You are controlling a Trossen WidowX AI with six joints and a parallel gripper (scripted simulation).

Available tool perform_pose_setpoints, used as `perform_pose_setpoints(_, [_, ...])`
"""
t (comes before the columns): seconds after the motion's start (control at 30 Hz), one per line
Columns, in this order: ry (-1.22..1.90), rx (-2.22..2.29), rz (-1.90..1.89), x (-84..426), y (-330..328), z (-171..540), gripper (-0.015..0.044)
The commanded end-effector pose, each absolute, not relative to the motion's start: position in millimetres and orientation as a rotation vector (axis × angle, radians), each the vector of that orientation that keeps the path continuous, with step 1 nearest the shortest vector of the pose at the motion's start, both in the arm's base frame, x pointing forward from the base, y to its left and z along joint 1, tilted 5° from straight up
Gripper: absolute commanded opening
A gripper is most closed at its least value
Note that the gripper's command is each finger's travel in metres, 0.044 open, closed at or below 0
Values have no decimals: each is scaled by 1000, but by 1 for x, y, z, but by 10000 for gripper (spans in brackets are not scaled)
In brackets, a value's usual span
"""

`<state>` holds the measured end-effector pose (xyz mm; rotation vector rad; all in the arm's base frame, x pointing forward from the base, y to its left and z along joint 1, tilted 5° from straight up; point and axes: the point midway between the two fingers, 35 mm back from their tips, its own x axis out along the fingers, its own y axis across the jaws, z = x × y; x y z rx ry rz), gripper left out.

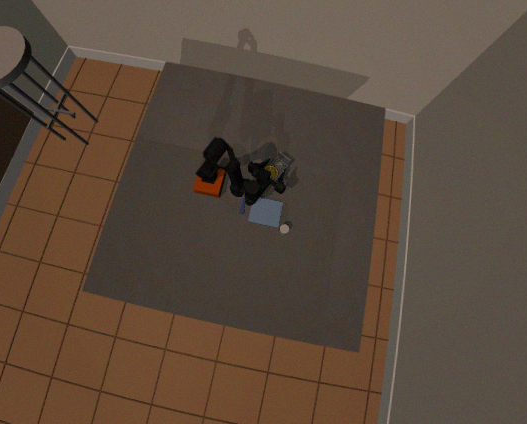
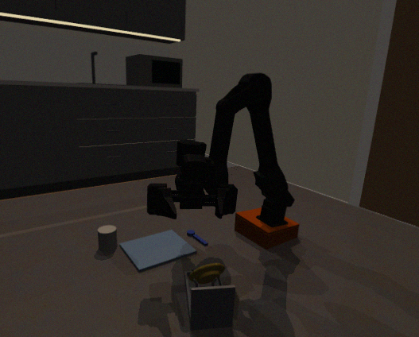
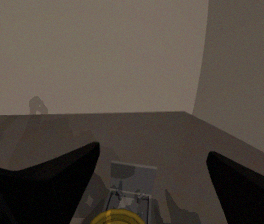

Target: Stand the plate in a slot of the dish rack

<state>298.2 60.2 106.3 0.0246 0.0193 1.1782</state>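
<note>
The yellow plate (image 1: 271,173) (image 2: 207,273) (image 3: 118,218) is on the dish rack, at the end nearer the arm. It leans far over, closer to flat than upright, with its rim above the rack's low rails. Whether its lower edge sits in a slot is hidden. The grey dish rack (image 2: 212,307) (image 3: 142,176) stands on the surface with its solid end panel facing the exterior camera. My gripper (image 2: 196,216) (image 3: 153,153) is open, with nothing between the fingers. It is above the plate and apart from it.
A light blue square mat (image 1: 266,212) (image 2: 157,249) lies on the arm's side of the rack. A blue spoon (image 1: 242,206) (image 2: 199,238) lies beside it, and a white-topped cylinder (image 1: 284,229) (image 2: 107,238) stands near its far corner. The arm's orange base (image 1: 209,186) (image 2: 266,234) is off to one side.
</note>
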Motion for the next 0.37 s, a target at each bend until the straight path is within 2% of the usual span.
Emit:
perform_pose_setpoints(0.0, [37, 38, 1112, 318, 53, 112, 400])
perform_pose_setpoints(0.33, [216, 164, 893, 374, 31, 111, 400])
